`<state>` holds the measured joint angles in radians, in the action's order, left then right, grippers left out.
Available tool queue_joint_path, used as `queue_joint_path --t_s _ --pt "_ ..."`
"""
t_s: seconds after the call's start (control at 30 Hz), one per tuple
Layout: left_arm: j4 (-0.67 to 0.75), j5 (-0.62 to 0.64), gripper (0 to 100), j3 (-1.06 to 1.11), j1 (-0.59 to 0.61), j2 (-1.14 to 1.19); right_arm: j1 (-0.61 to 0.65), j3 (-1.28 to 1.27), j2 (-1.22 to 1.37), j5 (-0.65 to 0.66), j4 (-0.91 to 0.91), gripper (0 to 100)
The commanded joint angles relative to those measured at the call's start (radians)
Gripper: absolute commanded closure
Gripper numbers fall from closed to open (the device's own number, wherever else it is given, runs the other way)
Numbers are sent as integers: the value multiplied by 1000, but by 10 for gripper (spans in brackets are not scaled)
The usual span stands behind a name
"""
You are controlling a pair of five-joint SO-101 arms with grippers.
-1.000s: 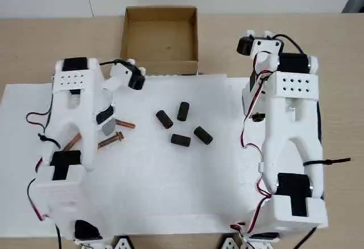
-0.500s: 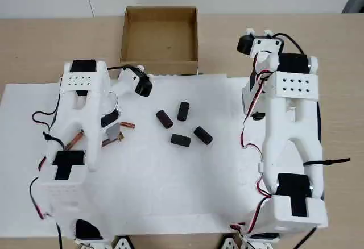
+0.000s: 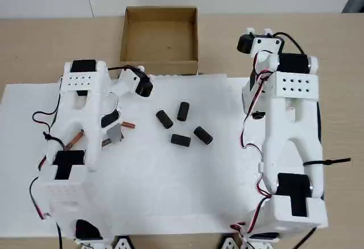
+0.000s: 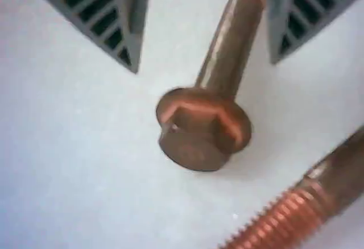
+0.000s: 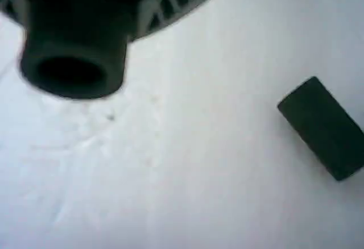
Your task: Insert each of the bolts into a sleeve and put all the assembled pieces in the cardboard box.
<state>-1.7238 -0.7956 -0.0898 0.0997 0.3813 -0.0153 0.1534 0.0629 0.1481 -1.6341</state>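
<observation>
— Where does the bolt lie relative to the left pincer?
— The left pincer [image 4: 205,61] is spread open, with its grey ribbed fingers [image 4: 108,16] standing on either side of the copper bolt [image 4: 203,127]. The shank runs up between them, closer to one finger. The flanged hex head lies just past the tips on the white foam mat [image 3: 170,192].
— What is close to it?
— A second bolt [image 4: 301,203] shows its threaded end just beside that head, apart from it. From above, one more bolt [image 3: 73,141] lies partly under the left arm.
— And the right side?
— The right pincer [image 3: 257,116] is closed on a black sleeve [image 5: 74,61], holding it above the mat with the bore open toward the wrist camera.
— What else is there?
— Four loose sleeves [image 3: 180,140] lie scattered mid-mat between the two arms, apart from the bolts. The cardboard box [image 3: 122,33] sits on the desk [image 3: 34,44] at the mat's far edge.
</observation>
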Motion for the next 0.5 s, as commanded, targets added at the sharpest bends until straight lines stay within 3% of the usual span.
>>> queue_joint_path --t_s 0.0,0.3,0.47 --pt "-6 -5 855 8 -3 6 -2 6 -54 9 12 995" --pt "58 -5 857 8 3 118 -7 6 -56 9 4 995" --pt "78 -5 953 7 3 137 -2 6 -56 9 4 995"
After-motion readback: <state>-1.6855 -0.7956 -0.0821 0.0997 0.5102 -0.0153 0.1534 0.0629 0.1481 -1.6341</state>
